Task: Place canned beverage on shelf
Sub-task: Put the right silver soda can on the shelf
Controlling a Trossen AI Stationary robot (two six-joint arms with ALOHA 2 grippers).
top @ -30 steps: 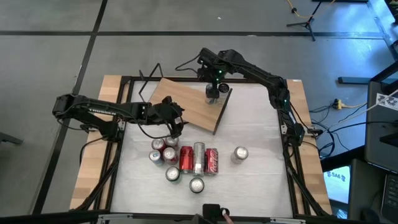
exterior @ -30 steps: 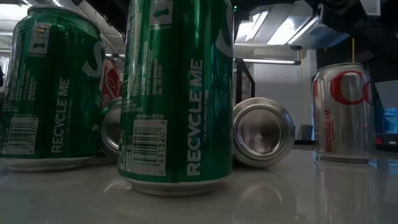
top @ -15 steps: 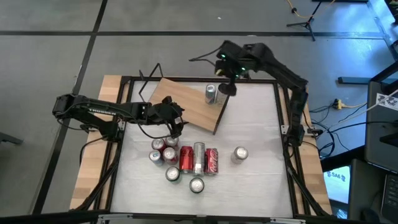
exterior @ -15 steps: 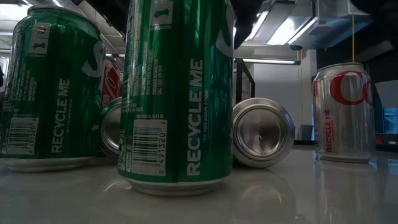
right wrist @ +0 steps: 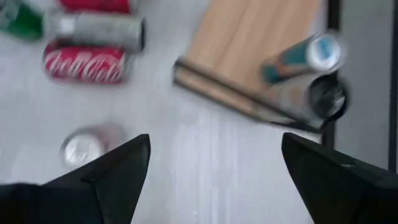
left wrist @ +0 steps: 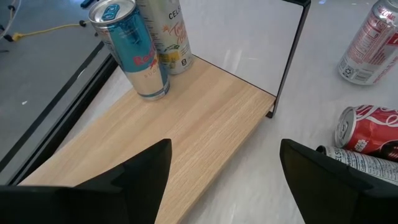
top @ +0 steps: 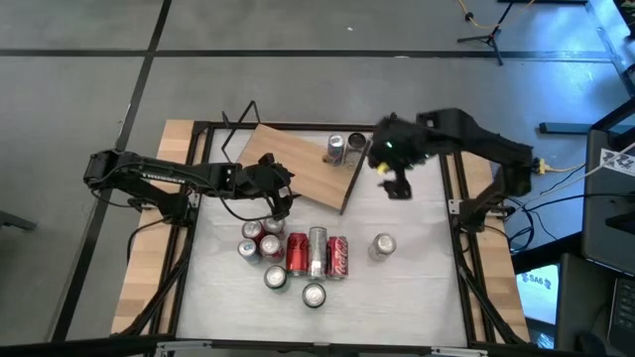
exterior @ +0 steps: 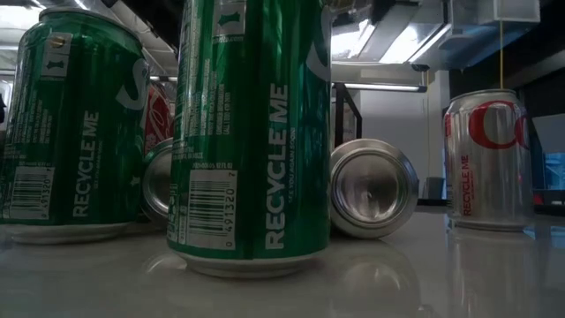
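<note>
On the left of the bench [top: 417,297], my left tool [top: 280,204] hangs with its fingers parted and nothing between them, just above the near-left cluster of cans and beside the shelf's near edge. Its wrist view looks along the shelf [left wrist: 186,134], a light-brown board with a dark edge and a thin black wire support [left wrist: 289,56] at its far corner.

Below that tool, the can cluster [top: 293,260] occupies the middle of the bench: two red cola cans [top: 335,256] lying on their sides with a silver can [top: 317,250] lying between them, and several upright cans around them. In the low view, two green cans [exterior: 252,132] stand nearest the camera, with the base of a toppled can [exterior: 372,188] behind them.

At the centre, the shelf sits skewed toward the far edge of the bench. Two canned beverages stand upright on its far right corner, touching or nearly so: a blue-and-silver can [left wrist: 132,50] and a pale can [left wrist: 166,34].

To the right, one silver can [top: 383,244] stands alone, apart from the cluster. My right tool [top: 397,183] hovers over bare bench just right of the shelf, released and empty, clear of the two shelved cans.
</note>
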